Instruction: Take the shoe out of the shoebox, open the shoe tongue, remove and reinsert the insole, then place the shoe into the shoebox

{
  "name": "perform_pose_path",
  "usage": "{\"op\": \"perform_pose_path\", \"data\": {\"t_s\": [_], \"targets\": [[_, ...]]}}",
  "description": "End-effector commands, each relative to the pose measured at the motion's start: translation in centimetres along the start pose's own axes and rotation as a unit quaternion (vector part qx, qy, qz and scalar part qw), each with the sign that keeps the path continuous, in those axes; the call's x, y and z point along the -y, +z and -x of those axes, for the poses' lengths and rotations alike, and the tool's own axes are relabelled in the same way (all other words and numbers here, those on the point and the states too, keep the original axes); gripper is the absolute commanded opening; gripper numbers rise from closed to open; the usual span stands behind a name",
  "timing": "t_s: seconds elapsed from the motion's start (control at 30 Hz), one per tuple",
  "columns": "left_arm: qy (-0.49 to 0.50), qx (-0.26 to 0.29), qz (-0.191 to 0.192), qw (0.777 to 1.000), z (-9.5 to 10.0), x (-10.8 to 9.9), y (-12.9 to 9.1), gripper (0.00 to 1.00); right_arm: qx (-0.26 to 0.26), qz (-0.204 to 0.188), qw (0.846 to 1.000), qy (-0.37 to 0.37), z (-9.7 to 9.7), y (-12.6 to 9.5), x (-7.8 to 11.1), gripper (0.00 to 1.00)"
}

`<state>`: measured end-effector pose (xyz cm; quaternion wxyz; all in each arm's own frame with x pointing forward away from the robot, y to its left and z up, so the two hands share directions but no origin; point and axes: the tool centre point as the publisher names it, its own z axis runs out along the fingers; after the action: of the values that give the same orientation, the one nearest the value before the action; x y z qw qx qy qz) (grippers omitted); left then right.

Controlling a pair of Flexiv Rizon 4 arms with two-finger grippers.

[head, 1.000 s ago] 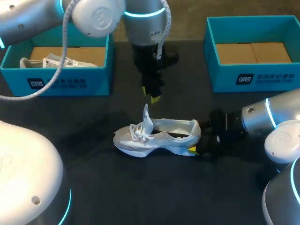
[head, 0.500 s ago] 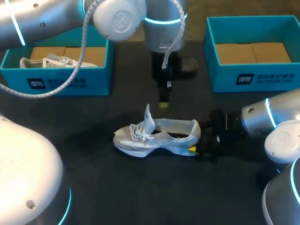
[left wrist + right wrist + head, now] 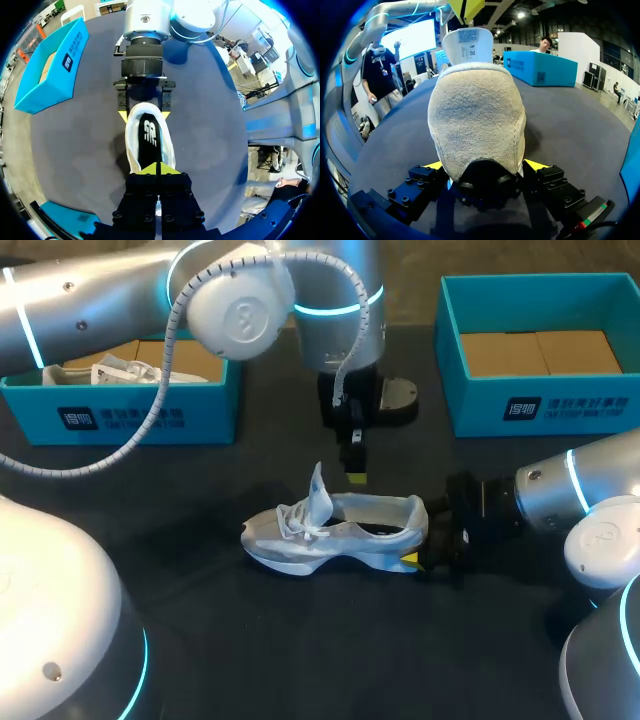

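Shoe [image 3: 335, 532] heel clamped in right pincer [image 3: 412, 560]; left pincer [image 3: 356, 477], closed empty, hovers above it

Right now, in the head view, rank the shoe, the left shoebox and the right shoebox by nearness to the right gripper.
1. Shoe, its heel between the right gripper fingers.
2. Right shoebox, at the far right.
3. Left shoebox, at the far left, beyond the shoe.
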<state>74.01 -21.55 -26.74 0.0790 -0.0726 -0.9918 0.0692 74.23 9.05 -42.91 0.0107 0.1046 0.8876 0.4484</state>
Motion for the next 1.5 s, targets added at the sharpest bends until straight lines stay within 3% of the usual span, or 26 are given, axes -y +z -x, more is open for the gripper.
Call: {"op": "perform_pose_path", "data": {"t_s": [0.03,0.2,0.47,0.9,1.5], "targets": [[0.001,0.001,-0.001,1.000,0.0,-0.1,0.0,0.00,0.001,-0.001,1.000,0.000,-0.1,0.4,0.1,0.00],[0.001,0.001,-0.001,1.000,0.0,-0.1,0.0,0.00,0.001,-0.001,1.000,0.000,-0.1,0.4,0.1,0.00],[0.029,0.004,-0.005,1.000,0.6,0.7,2.9,0.00,0.001,-0.001,1.000,0.000,-0.1,0.4,0.1,0.00],[0.045,-0.035,-0.002,0.998,0.6,1.6,7.6,0.00,0.001,-0.001,1.000,0.000,-0.1,0.4,0.1,0.00],[0.053,-0.065,0.000,0.997,0.3,1.1,10.7,0.00,0.001,-0.001,1.000,0.000,-0.1,0.4,0.1,0.00]]}}
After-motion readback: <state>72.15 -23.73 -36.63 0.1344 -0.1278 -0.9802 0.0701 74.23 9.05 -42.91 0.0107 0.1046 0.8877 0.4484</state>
